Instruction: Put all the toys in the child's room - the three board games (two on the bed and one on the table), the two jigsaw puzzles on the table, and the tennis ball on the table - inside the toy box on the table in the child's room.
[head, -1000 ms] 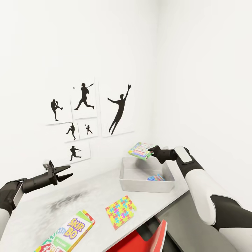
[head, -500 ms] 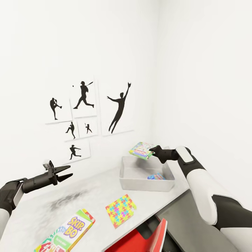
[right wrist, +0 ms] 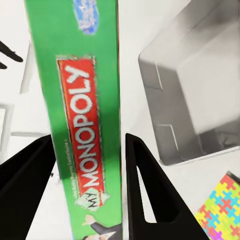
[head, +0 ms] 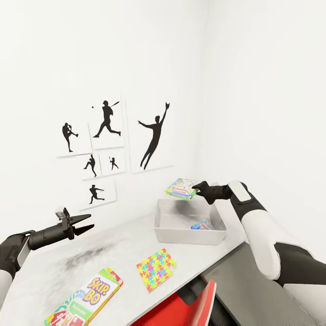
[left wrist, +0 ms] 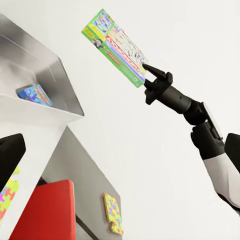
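right pincer, clamped on the green-edged monopoly box, has risen a little and edged toward the back wall; the box now hangs higher over the far side of the toy box and sits flatter than before. the head camera has tilted slightly, so the silhouette pictures and worktop items appear shifted.
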Controlling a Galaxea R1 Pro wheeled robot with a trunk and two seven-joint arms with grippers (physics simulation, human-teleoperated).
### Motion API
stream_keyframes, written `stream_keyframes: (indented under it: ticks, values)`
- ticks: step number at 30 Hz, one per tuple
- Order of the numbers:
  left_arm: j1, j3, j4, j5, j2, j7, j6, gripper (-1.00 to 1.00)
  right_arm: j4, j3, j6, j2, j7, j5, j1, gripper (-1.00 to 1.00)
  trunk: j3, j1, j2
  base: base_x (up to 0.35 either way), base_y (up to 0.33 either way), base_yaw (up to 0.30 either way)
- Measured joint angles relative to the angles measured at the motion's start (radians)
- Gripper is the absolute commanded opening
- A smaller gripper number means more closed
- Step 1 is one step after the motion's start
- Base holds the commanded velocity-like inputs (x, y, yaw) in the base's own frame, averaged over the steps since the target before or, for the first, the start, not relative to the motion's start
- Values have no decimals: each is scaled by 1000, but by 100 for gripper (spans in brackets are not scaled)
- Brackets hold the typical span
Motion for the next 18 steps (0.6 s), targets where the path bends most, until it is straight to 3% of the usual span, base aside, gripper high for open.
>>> stream_keyframes:
  ticks: [4,11,18]
  values:
    - [0,0,0,0,0,0,0,100,3,-1,11,8,-57,-3,-19,-100,-6,0,0,0,0,0]
    - [0,0,0,0,0,0,0,100,3,-2,14,12,-124,-69,-41,-100,-18,0,0,0,0,0]
    - [-1,1,0,0,0,0,0,100,3,-2,16,13,-201,-106,-65,-100,-29,0,0,0,0,0]
